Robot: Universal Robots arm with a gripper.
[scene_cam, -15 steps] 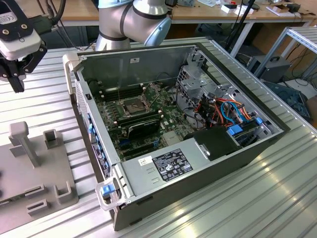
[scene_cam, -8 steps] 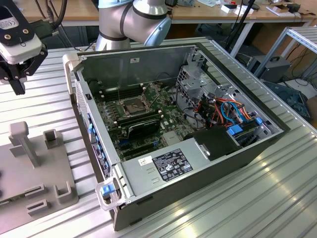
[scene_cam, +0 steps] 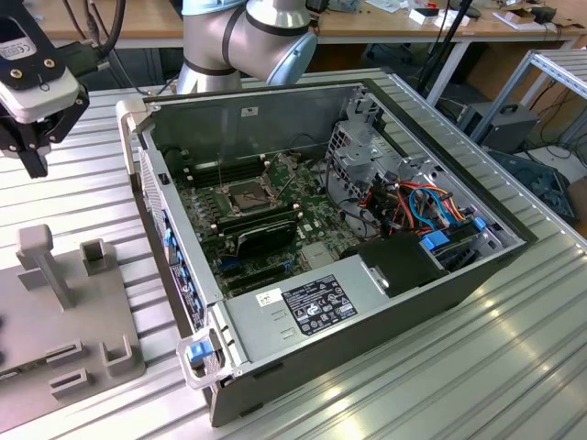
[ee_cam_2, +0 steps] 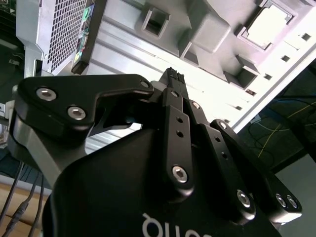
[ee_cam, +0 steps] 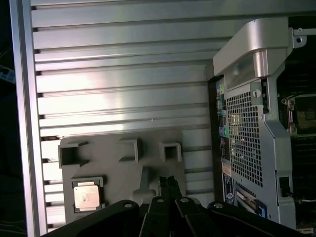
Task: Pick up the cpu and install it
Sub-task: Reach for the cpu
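Black robot gripper (ee_cam: pixel 169 179) hanging above grey plastic fixture tray (ee_cam: pixel 111 172), fingers pressing together (pinching nothing).
Small square silver-grey cpu (ee_cam: pixel 88 196) is lying in a tray recess, beside open grey computer case (ee_cam: pixel 247 133).

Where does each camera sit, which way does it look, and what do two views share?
Exterior view: off the arm, above the table, looking down into the open case; it shows the arm and the gripper at the exterior view's left.
First wrist view: on the arm, looking down past the gripper at the fixture holding the cpu.
Second wrist view: on the arm behind the gripper, looking along it at the fixture.
Both wrist views share the gripper, fixture, cpu and the case's rear.
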